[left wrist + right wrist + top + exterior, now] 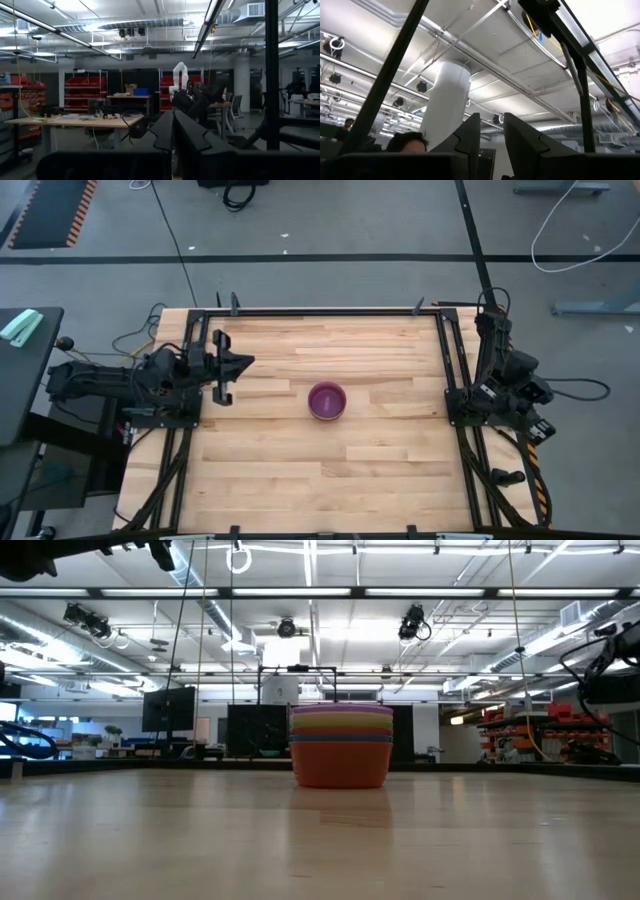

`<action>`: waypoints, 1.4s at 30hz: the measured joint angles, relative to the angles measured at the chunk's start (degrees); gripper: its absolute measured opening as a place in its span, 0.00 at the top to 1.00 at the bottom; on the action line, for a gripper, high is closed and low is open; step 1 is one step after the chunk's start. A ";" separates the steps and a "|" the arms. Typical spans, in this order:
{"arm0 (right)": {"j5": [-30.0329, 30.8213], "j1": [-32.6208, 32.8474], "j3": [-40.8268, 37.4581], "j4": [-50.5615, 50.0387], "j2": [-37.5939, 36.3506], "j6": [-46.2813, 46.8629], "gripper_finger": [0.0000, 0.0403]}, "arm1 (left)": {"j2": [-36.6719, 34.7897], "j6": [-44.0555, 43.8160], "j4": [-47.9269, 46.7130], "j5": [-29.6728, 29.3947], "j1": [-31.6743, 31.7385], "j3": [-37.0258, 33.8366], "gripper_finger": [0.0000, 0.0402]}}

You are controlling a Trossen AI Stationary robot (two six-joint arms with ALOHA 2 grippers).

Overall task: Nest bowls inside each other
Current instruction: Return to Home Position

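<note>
One stack of bowls (pixel 341 745), near table (pixel 380 470) centre, upright. The low view shows six rim bands, so six bowls nested. The orange bowl (pixel 341 768) is at the bottom with its full wall showing. The purple bowl (pixel 327 400) is on top and is the only one visible from above. Pink, yellow, green and blue rims sit between them. No loose bowls on the wood.

Two arms, both well clear of the stack. The left gripper (pixel 245 364) is at the table's left edge, pointing level toward the middle, its fingers (pixel 187 135) pressed together on nothing. The right arm is folded at the right edge. The right gripper (pixel 491 120) is aimed at the ceiling, with a narrow gap between its two fingers, nothing in it.
</note>
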 joint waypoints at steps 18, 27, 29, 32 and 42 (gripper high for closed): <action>1.94 0.01 -6.35 13.60 -0.02 -2.42 0.77 | -5.58 5.96 -0.60 0.02 0.00 -0.23 0.96; 6.51 0.00 -6.35 13.09 -0.02 -4.33 0.77 | -14.71 8.27 -1.33 0.00 0.13 -4.65 0.96; 6.95 0.00 -6.35 13.10 -0.01 -4.33 0.77 | -17.21 8.26 -0.86 0.00 0.13 -6.05 0.94; 6.95 0.00 -6.35 13.37 -0.02 -4.36 0.77 | -20.65 8.28 -0.91 0.00 0.13 -7.46 0.94; 8.02 0.00 -6.33 15.19 -0.02 -7.17 0.77 | -27.26 9.80 -2.08 -0.02 0.13 -10.05 0.96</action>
